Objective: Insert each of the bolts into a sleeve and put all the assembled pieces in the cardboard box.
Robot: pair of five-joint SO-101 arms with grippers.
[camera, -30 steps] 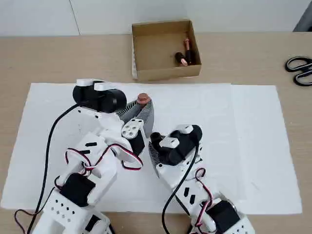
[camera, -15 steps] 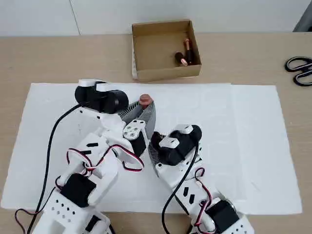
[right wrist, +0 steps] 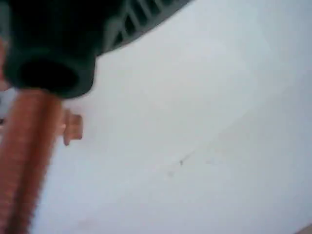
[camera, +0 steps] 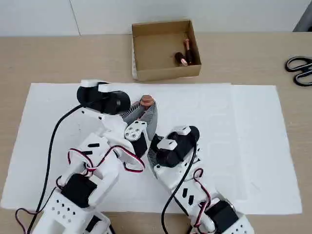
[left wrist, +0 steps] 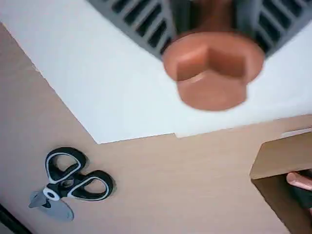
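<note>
The copper-coloured hex-headed bolt (left wrist: 212, 68) was pinched between the ribbed grey fingers of the left gripper (camera: 145, 108), its head protruding past their tips. The right wrist view showed its threaded shank (right wrist: 24, 161) at the mouth of the dark cylindrical sleeve (right wrist: 48, 63), which was clamped in the right gripper (camera: 152, 154). From above, the arms covered that meeting. The open cardboard box (camera: 163, 48) lay beyond the left gripper.

Bright, even light (diffuse), soft shadows
</note>
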